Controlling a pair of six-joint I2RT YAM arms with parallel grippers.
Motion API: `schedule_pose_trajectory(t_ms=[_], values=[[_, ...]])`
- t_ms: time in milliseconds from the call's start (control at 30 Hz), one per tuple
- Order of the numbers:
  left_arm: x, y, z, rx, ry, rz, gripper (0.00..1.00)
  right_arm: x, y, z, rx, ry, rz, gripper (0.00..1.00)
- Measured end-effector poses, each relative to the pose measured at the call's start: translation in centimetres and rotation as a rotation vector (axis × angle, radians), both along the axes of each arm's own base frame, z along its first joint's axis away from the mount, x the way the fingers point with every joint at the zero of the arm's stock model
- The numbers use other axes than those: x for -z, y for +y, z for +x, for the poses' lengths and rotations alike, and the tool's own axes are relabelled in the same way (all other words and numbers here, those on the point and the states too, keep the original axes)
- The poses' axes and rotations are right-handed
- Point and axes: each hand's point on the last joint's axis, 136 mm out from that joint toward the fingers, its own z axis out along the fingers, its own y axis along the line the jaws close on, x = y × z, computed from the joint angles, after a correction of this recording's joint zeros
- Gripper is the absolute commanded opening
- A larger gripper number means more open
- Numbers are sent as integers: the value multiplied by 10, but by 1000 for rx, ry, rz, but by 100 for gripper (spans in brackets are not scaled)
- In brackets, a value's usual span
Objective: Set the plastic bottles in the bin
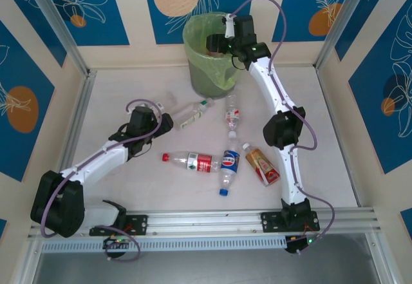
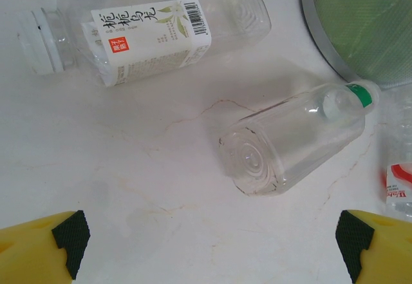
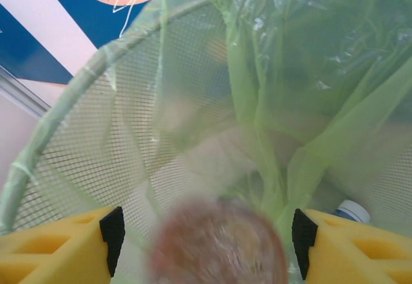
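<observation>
The right jaws stand apart above the mouth of the bin (image 1: 193,71), wider than the round brownish bottle base (image 3: 219,242) that is blurred between them. The pads do not seem to press it, so I judge it loose rather than held. Below and to the right of these jaws, down in the green liner (image 3: 270,104), a blue-and-white cap (image 3: 353,210) peeks out.

The left jaws are spread wide and empty, low over the bench (image 2: 129,200). Straight ahead of them lies a clear green-capped bottle (image 2: 293,136), with its base toward them. Ahead and to the left a white-capped bottle (image 2: 151,29) lies side-on, and a third bottle (image 2: 399,187) sits at their far right.

These bottles look empty, so they are probably light, thin-walled and easy to dent. The white-capped one is squarish with flat sides, and less likely to roll at a nudge. The best hold is probably across the middle of the body, not on the tapering neck.

The white label carries dark Chinese characters, a small red stamp and a barcode. The third bottle's red-and-white label shows "Wah". Nearer the arm bases, a blue-labelled bottle (image 1: 230,160) bears what looks like a Pepsi roundel. The print on the red-labelled bottle (image 1: 199,162) and the orange-red bottle (image 1: 262,167) is too small to read.
</observation>
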Motion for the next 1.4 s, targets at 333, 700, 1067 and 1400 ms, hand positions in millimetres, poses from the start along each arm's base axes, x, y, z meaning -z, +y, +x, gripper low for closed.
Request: schedule_pose_trajectory(t_ms=[333,700,1067,1400], values=[[8,1,-2,4,33,20,100,-39,-2,-18,-21,-41,24,76],[-14,25,31,104,13,224,100,-100,-10,-77,-65,-86,63,89],[-2,67,94,318,102,451,100,-84,-39,-159,-47,-55,56,99],[23,62,122,632,178,640,100,-36,-95,-222,107,-1,69,99]])
